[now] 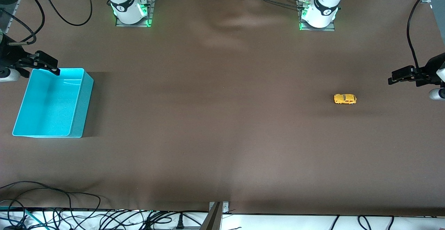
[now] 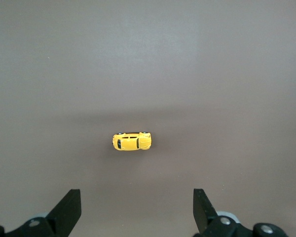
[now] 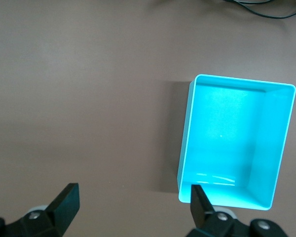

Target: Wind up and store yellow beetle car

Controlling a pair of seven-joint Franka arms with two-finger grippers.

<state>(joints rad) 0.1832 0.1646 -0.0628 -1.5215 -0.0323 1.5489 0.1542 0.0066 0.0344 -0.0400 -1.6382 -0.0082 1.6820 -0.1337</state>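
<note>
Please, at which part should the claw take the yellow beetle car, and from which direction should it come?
Probably best from straight above, closing on the two long flanks of the yellow beetle car. It stands on its wheels on the bare table, so the top and both flanks are free, and the rounded roof gives little hold. The open left claw hangs closest; it would likely need turning so its fingers meet the flanks.
</note>
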